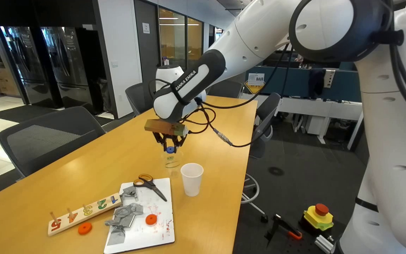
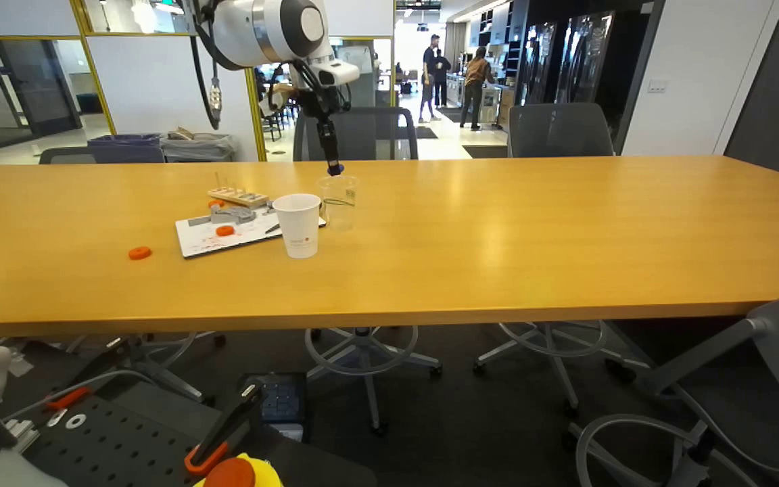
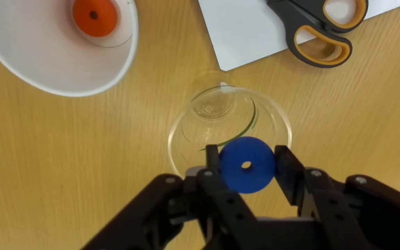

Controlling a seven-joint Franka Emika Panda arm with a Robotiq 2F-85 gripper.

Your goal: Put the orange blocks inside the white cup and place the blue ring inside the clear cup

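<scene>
In an exterior view, the gripper (image 1: pixel 170 149) is above the table (image 1: pixel 217 148), its jaws grasping the blue ring (image 1: pixel 170 150) just over the clear cup (image 1: pixel 172 162). The white cup (image 1: pixel 192 180) stands upright near the clear cup, closer to the tabletop's right edge. Nearer the camera, a whiteboard (image 1: pixel 150 201) carries scissors (image 1: pixel 146 182), crumpled grey scraps (image 1: pixel 129 210) and 1 orange block (image 1: pixel 151 219). On the side toward the tabletop's left edge, a 2nd orange block (image 1: pixel 85 228) lies just beside a wooden strip (image 1: pixel 94 209) numbered 1 to 5.

In an exterior view, a 3rd orange block (image 2: pixel 139 253) lies left of the whiteboard, closer to the tabletop's near edge than those 2 orange blocks. The clear cup stands behind the white cup, farther from that near edge, and the wooden strip lies nearer the far edge.

In the wrist view, 2 fingertips (image 3: pixel 212 154) grip the blue ring from opposite sides, over the clear cup's mouth; whether the ring touches the rim, I cannot tell. A 4th orange block (image 3: pixel 94 15) rests on the bottom inside the white cup.
</scene>
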